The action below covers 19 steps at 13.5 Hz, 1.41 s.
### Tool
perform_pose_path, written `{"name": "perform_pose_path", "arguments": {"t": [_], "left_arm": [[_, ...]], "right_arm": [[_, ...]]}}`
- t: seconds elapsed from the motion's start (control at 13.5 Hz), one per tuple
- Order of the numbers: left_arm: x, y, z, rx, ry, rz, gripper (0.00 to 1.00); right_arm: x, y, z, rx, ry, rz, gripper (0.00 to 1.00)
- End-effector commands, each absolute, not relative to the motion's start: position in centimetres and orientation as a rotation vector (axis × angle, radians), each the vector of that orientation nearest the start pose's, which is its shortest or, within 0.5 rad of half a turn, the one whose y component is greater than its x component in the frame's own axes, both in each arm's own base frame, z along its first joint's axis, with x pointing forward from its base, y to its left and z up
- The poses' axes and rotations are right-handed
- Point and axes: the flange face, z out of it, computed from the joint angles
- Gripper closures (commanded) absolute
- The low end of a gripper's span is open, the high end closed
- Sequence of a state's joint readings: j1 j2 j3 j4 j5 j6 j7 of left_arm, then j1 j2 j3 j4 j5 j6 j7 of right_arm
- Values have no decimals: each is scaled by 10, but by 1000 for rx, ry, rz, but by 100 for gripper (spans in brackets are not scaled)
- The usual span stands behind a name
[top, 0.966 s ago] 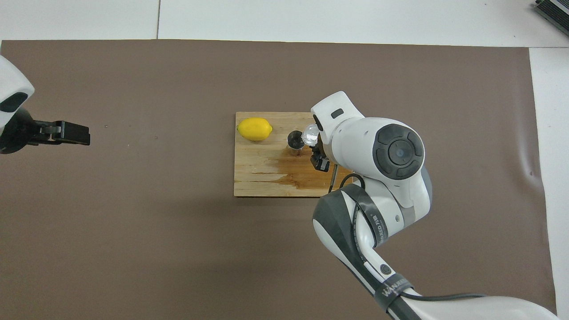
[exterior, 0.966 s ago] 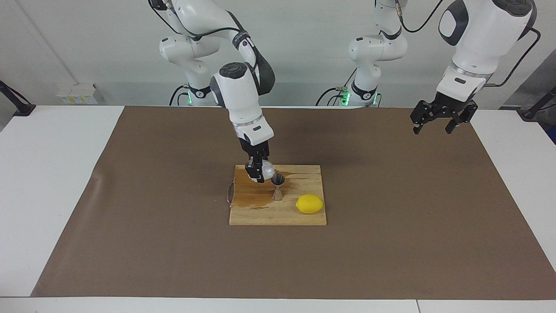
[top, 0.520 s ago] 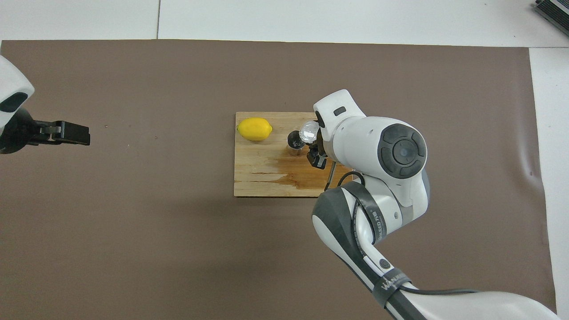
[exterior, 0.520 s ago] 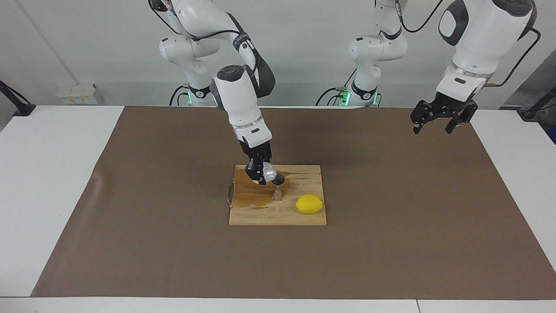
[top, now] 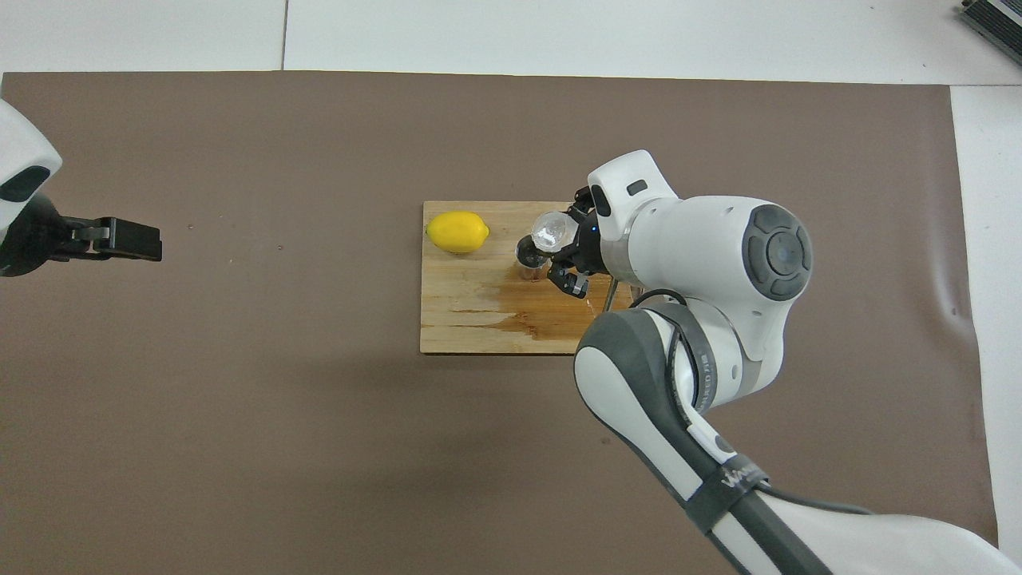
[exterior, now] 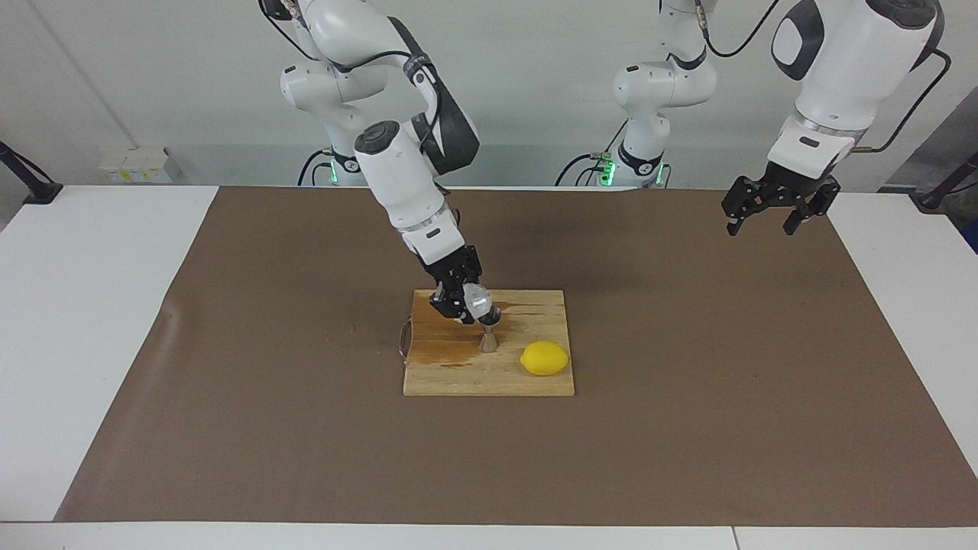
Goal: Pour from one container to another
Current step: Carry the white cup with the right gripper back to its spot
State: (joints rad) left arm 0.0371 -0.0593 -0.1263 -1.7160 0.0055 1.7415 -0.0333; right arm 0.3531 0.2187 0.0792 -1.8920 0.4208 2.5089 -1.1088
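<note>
- The clear cup (exterior: pixel 477 299) was pinched in the jaws of the right gripper (exterior: pixel 466 302) and tipped steeply, its mouth down over the top of the steel jigger (exterior: pixel 487 332); a second before it had been held more nearly level beside the jigger's rim.
- The jigger stood upright on the wooden cutting board (exterior: pixel 489 378), about mid-board, with the cup directly above its upper cone.
- That extra tilt suggested the pour was under way or close to finished; no stream could be made out.
- A dark wet stain (top: pixel 535 307) spread over the board on the side nearer the robots, so some liquid had likely missed the jigger.
- A lemon (exterior: pixel 545 358) lay on the board beside the jigger, toward the left arm's end, untouched.
- The left gripper (exterior: pixel 770 211) waited with its jaws spread wide, over the brown mat (exterior: pixel 688 428) that covered the counter (exterior: pixel 92 305), well apart from the board.
</note>
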Motion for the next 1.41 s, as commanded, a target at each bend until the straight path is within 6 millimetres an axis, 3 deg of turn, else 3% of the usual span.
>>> {"name": "perform_pose_path", "arguments": {"t": [0.0, 0.37, 0.74, 1.11, 1.34], "left_arm": [[543, -47, 605, -3114, 94, -121, 0], [543, -47, 606, -3114, 94, -123, 0], [543, -47, 605, -3114, 94, -121, 0], [543, -47, 605, -3114, 94, -121, 0], [543, -47, 605, -3114, 94, -121, 0]], "right_arm": [[593, 233, 446, -2271, -1659, -789, 92], [609, 183, 444, -2206, -1653, -872, 92], [616, 111, 432, -2108, -1672, -862, 92], [608, 50, 394, -1983, -1677, -939, 92], [600, 17, 360, -1946, -1685, -964, 92]]}}
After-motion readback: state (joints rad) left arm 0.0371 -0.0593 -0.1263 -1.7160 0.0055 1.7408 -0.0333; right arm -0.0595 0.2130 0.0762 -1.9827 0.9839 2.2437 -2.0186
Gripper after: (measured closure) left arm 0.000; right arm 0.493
